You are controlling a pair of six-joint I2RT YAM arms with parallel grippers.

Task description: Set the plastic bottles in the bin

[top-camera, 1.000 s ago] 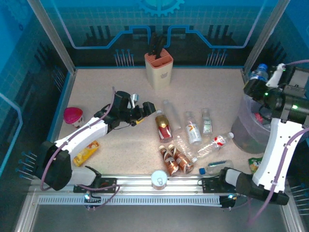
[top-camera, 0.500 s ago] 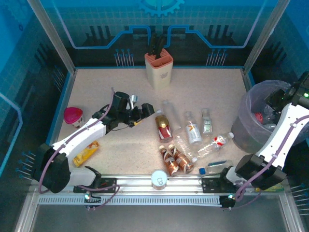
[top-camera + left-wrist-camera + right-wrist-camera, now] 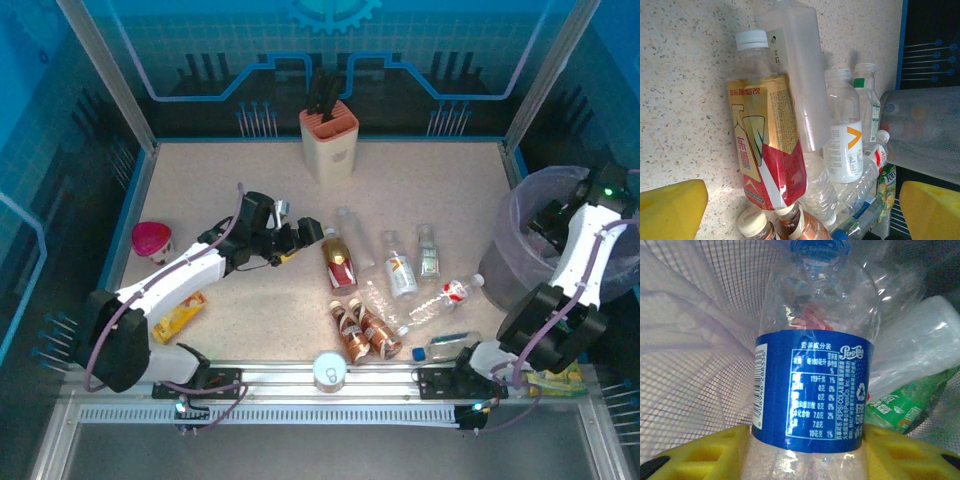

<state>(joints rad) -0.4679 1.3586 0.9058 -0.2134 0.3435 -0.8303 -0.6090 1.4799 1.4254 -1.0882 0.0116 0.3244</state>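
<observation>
Several plastic bottles lie in a cluster mid-table: a red-gold one (image 3: 340, 264) (image 3: 767, 145), two brown ones (image 3: 360, 330), and clear ones (image 3: 400, 272) (image 3: 440, 300). My left gripper (image 3: 305, 232) (image 3: 800, 220) is open just left of the red-gold bottle, and its yellow fingers (image 3: 670, 210) hold nothing. My right gripper (image 3: 548, 218) (image 3: 807, 455) is down inside the bin (image 3: 505, 270) (image 3: 700, 340), shut on a clear bottle with a blue label (image 3: 812, 390). A green bottle (image 3: 900, 405) lies in the bin beside it.
A beige knife block (image 3: 329, 140) stands at the back centre. A pink-lidded cup (image 3: 152, 240) and a yellow packet (image 3: 178, 315) sit at the left. A silver can (image 3: 329, 371) rests by the front rail. A green packet (image 3: 555, 378) lies at the front right.
My right arm has swung down from above the bin, carrying the blue-labelled bottle inside it. My left gripper has barely moved, staying beside the red-gold bottle.
</observation>
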